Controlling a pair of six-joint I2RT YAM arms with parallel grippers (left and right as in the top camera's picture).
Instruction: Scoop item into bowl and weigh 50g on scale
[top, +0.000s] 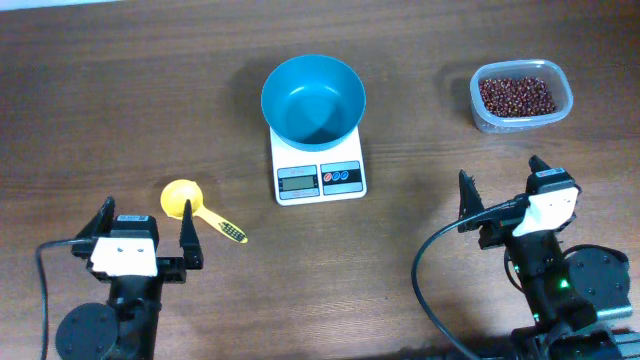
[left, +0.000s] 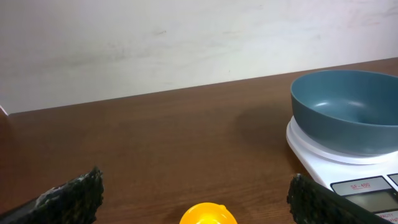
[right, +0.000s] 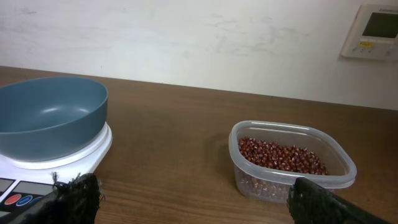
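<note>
Spanning everything, brown wooden desk (top: 150, 100), left gripper (top: 146, 205) and right gripper (top: 499, 170), jaws wide open and empty, round teal plastic bowl (top: 313, 97) atop white square digital scale (top: 319, 178), clear plastic tub (top: 520, 125), yellow plastic scoop (top: 181, 198) by left gripper, small reddish-brown beans (top: 516, 95) heaped in the tub

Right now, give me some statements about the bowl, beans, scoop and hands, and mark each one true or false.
1. The bowl sits on the scale. True.
2. The beans are in the bowl. False: the bowl is empty; they are in the clear tub.
3. The left hand holds the yellow scoop. False: it is open, and the scoop lies on the table.
4. The right hand is open and empty. True.
</note>
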